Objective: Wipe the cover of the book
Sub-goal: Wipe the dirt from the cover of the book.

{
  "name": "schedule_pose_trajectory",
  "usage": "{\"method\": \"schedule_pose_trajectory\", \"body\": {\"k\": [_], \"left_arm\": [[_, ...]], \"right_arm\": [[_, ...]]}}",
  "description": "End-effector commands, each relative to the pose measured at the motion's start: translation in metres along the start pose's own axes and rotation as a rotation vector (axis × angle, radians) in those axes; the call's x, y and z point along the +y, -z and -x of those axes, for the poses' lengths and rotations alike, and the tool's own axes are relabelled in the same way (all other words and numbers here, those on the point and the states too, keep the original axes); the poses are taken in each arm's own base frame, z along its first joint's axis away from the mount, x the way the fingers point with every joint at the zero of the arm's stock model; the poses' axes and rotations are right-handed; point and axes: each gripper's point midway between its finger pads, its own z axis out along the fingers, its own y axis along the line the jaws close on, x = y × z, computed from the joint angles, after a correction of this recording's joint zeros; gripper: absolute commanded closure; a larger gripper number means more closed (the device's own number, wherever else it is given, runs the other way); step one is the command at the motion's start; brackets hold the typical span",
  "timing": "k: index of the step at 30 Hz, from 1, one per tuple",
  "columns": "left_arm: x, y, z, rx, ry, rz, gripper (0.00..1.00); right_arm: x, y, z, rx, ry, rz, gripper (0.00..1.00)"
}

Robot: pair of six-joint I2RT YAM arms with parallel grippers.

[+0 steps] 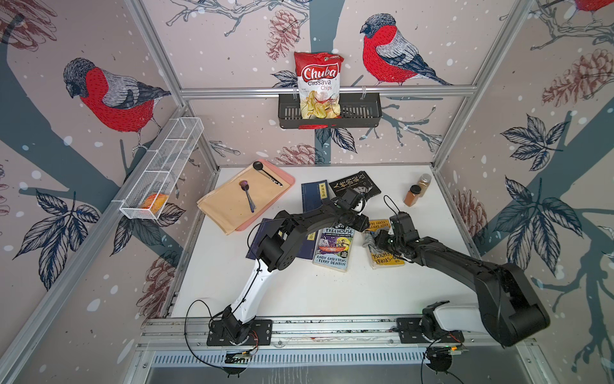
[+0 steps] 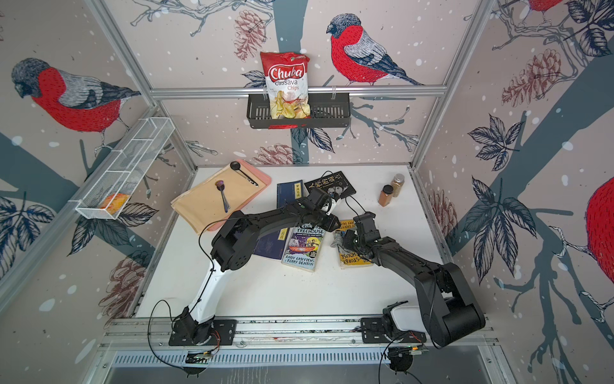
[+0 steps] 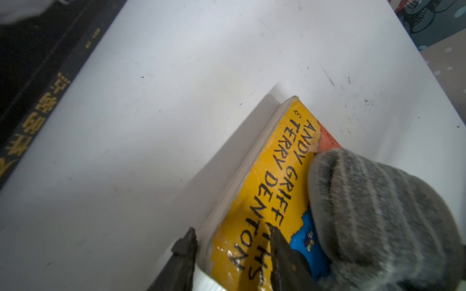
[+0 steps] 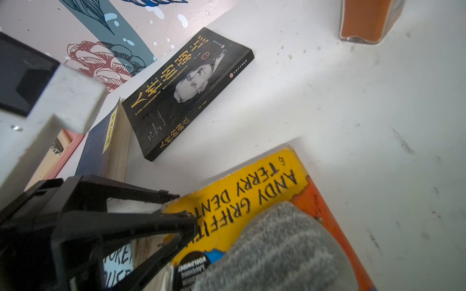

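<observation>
Item: yellow Treehouse paperback [image 1: 385,261], flat on the white table [image 1: 299,292], right of centre. Left gripper [image 3: 233,234]: part-spread, astride the page edge, apparently steadying. Right gripper [image 1: 374,239]: pinching a grey striped cloth [image 3: 378,214], pressed on the cover. Step: wiping. Next: drag the cloth along the cover with steady downward pressure.

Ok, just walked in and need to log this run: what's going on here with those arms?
The right gripper holds a grey cloth pressed on the cover of the yellow book lying on the table. The left gripper has its fingers open astride that book's edge, one on the cover, apparently steadying it.
</observation>
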Motion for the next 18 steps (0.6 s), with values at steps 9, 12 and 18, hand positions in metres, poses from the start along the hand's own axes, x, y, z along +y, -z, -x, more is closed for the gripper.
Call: {"method": "schedule_pose_trajectory", "body": {"k": [9,12,18], "left_arm": [[-0.004,0.014,0.016,-0.059,0.034,-0.068,0.52],[-0.002,0.011,0.013,-0.051,0.043,-0.074,0.52],[0.002,0.012,0.012,-0.052,0.063,-0.078,0.52]], "right_arm": [[-0.002,-0.038,0.007,0.051,-0.006,0.033,0.78],[0.000,-0.051,0.009,0.066,-0.008,0.043,0.79],[0.002,-0.067,0.017,0.057,-0.024,0.054,0.79]]}}
